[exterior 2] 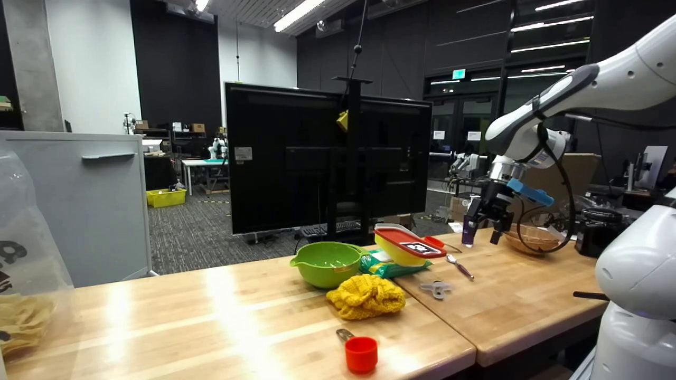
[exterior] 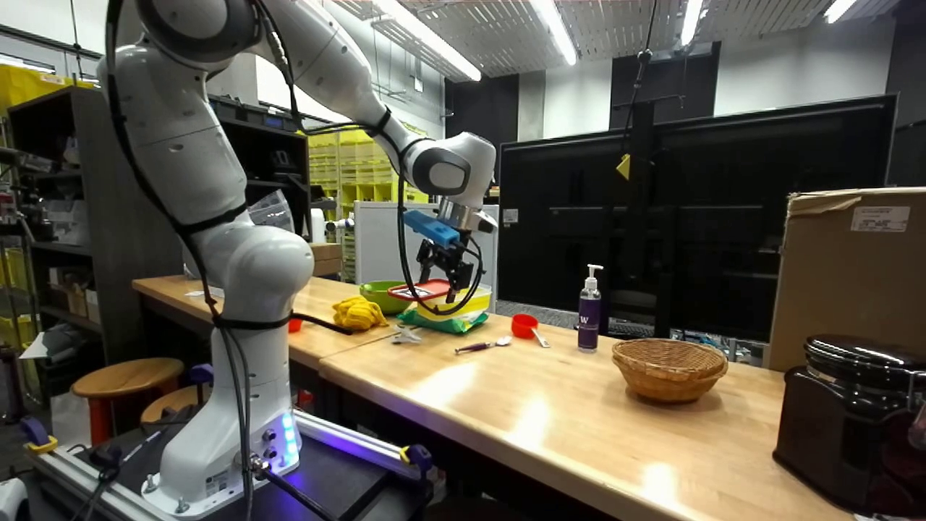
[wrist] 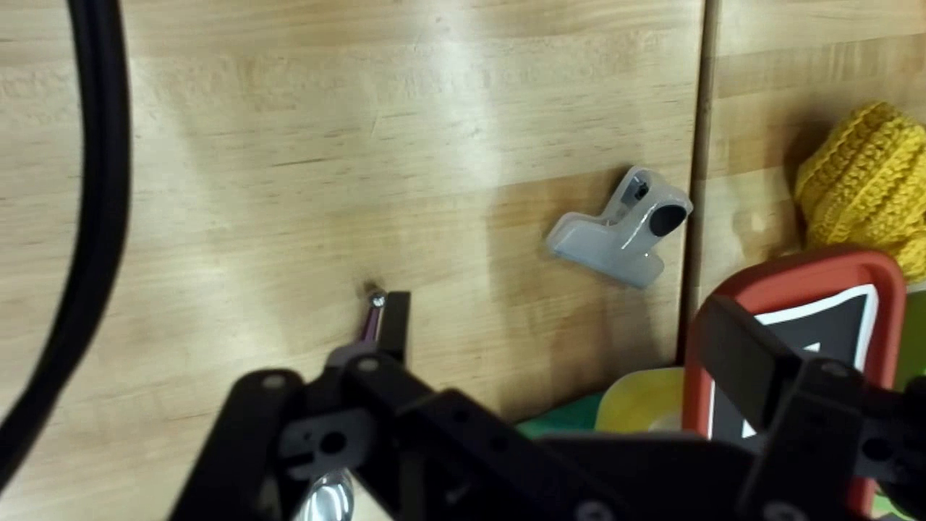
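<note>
The tub [exterior 2: 398,255] rests on a packet [exterior 2: 401,271], its lid [exterior 2: 402,240] on top. Near the tub hangs my gripper [wrist: 571,344], jaws wide apart, with air between them and the table [exterior 2: 507,301] below. A clip [wrist: 615,235] and spoon [exterior 2: 463,269] lie near the tub, the bowl [exterior 2: 327,266] just beside it. Past the tub a screen [exterior 2: 285,163] rises over carpet [exterior 2: 190,232]. A seam [wrist: 698,181] in the wood runs toward the tub; the edge [exterior: 499,444] on my side lies well apart from it.

Gripper [wrist: 570,340]: jaws spread wide. Translucent clip [wrist: 615,235] lies on tabletop [wrist: 289,181] beside the seam [wrist: 703,130], near red lid [wrist: 803,282]. Purple-handled utensil [wrist: 370,325], partly hidden by the gripper, is probably a spoon.
</note>
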Tool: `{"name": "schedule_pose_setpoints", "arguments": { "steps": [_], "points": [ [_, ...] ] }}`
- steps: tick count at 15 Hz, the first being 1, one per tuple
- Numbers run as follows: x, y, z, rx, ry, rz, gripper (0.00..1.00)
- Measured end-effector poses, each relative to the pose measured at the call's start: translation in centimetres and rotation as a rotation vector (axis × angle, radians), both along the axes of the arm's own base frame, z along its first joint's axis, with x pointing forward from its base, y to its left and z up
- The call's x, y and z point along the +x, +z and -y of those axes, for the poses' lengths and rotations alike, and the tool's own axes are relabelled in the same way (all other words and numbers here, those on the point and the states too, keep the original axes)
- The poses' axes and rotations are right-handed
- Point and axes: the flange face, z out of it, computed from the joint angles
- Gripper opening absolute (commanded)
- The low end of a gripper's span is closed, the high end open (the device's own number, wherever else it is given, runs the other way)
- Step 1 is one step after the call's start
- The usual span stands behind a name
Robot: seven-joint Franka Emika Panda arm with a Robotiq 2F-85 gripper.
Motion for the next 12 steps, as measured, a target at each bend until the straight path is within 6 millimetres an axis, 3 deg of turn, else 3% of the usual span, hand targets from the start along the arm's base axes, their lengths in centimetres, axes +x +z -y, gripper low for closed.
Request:
{"name": "schedule_pose_setpoints", "arguments": {
  "steps": [3, 12],
  "points": [
    [0.88, -0.64, 0.63, -0.003, -0.001, -0.022, 1.0],
    [1.02, -0.86, 0.4, -0.015, -0.007, -0.043, 1.0]
  ]
}}
